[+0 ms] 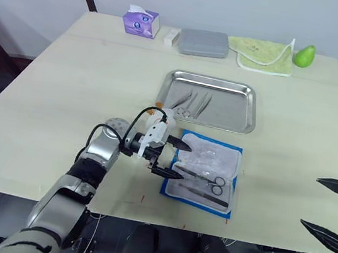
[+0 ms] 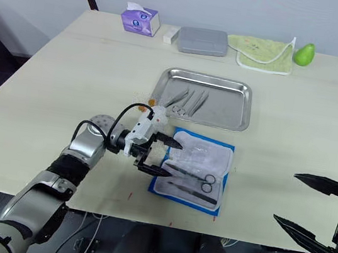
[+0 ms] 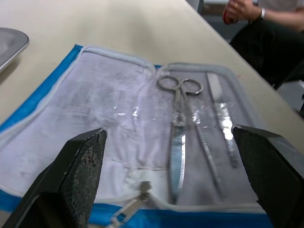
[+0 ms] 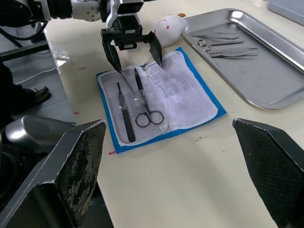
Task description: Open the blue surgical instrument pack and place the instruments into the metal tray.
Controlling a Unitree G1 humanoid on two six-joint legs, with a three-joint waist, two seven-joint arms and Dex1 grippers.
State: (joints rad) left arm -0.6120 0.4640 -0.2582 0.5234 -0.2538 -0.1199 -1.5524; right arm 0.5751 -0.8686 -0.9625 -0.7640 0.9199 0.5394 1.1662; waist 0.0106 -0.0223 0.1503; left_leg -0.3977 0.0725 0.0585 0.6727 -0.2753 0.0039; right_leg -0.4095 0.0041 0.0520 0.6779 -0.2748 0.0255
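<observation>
Left eye view: pack lies unfolded, left gripper poised at its left edge.

The blue surgical instrument pack (image 1: 203,173) lies lining-up just in front of the metal tray (image 1: 211,100), which already holds several instruments (image 1: 191,103). The left gripper (image 1: 174,158), fingers spread and empty, faces the scissors (image 3: 179,128) and a slim tool (image 3: 221,116) left in the pockets, likely to pick next. The right gripper (image 2: 312,211) waits wide apart, well clear.
</observation>
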